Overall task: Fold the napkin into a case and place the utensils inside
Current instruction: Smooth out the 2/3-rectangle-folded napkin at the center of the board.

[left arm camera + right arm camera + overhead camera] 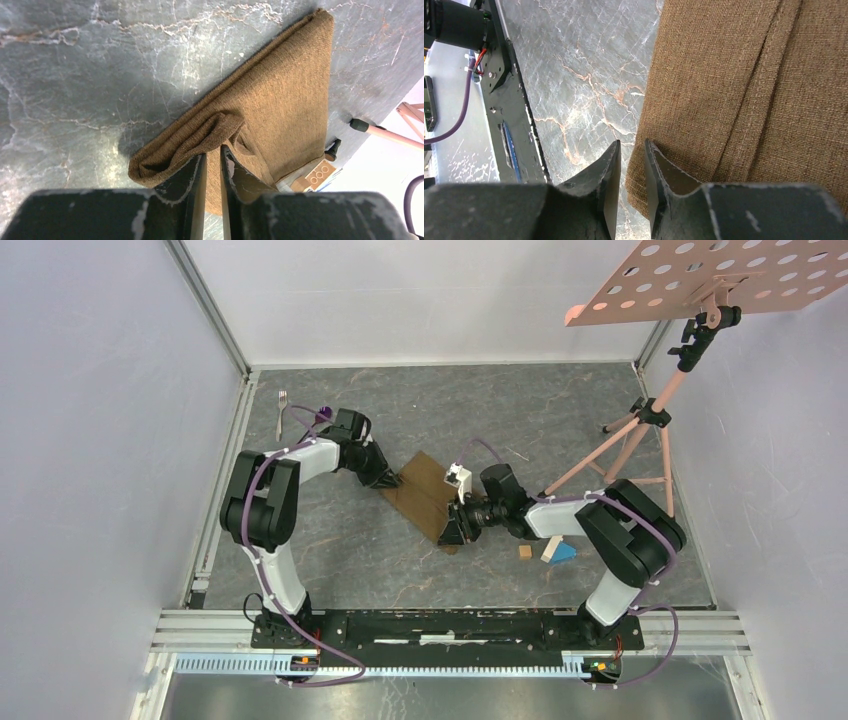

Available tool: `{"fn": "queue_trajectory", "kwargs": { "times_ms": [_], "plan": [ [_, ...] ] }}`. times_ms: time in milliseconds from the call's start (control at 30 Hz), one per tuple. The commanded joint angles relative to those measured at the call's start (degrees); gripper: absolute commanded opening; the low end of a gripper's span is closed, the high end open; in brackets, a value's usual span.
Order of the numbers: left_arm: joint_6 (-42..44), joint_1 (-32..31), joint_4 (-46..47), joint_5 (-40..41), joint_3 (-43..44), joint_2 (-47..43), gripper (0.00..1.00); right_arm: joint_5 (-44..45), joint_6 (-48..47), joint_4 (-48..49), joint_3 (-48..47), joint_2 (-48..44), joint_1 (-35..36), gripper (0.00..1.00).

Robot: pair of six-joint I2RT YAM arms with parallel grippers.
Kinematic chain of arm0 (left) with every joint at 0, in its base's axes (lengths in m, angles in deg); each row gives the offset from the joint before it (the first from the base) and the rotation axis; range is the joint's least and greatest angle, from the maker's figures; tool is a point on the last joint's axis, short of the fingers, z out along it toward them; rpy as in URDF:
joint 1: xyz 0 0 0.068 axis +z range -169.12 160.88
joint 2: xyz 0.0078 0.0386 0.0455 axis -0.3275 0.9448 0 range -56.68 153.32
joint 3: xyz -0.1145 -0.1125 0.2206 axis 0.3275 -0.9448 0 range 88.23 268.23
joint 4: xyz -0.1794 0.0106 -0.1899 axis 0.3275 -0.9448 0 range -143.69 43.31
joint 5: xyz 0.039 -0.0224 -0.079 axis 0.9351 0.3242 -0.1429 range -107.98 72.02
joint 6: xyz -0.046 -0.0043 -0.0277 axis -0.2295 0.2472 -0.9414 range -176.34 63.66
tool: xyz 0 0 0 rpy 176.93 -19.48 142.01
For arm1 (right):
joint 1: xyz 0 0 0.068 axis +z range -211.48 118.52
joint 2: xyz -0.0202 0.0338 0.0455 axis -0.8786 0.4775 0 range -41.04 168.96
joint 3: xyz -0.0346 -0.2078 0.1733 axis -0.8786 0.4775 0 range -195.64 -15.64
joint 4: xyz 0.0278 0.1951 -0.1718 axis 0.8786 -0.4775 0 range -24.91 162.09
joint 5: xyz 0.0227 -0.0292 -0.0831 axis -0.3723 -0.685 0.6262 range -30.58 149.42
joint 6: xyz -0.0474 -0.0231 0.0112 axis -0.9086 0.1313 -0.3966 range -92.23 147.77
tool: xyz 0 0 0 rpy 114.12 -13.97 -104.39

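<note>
The brown napkin (428, 495) lies folded into a long strip on the marble table between the two arms. My left gripper (392, 483) is at its far left end, shut on a bunched fold of the napkin (290, 90); the cloth puckers at the left gripper's (213, 150) tips. My right gripper (452, 532) is at the near end. Its jaws stand narrowly open astride the napkin's (734, 85) edge, with table showing in the gap of the right gripper (631, 145). The silver fork (281, 408) and the purple-bowled spoon (322, 410) lie at the back left, behind the left arm.
A small wooden block (525, 551) and a blue and pale block (560, 551) lie by the right arm. A pink tripod stand (640, 430) with a perforated board (720, 280) stands at the back right. White walls enclose the table. The black base rail (450, 625) runs along the near edge.
</note>
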Motion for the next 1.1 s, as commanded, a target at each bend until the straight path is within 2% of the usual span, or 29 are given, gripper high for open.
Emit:
{"fn": "queue_trajectory", "kwargs": {
  "times_ms": [0, 200, 300, 567, 833, 1067],
  "plan": [
    [-1.87, -0.12, 3.65, -0.36, 1.69, 2.12, 0.22, 2.45, -0.58, 0.93, 0.22, 0.72, -0.37, 0.29],
    [-3.34, -0.16, 7.9, -2.54, 1.8, 3.09, 0.24, 6.05, -3.87, -4.45, -0.02, -0.24, -0.47, 0.28],
    [-3.92, -0.17, 8.15, -3.64, 3.04, 4.33, 0.22, 5.59, -3.64, -5.25, -0.85, -2.1, -0.43, 0.27],
    [-3.9, -0.14, 6.82, 0.76, 2.55, 0.89, 0.22, 2.56, -2.3, -3.93, 0.34, -4.01, -0.9, 0.25],
    [-3.66, -1.11, 6.93, -2.21, 2.59, -0.34, 0.26, 3.1, -1.57, -1.35, 4.31, -2.76, -1.28, 0.21],
    [-4.69, -1.65, 8.14, -2.88, 3.12, 0.87, 0.22, 2.91, -1.29, -3.2, 1.44, -6.12, -1.23, 0.21]
  ]
}}
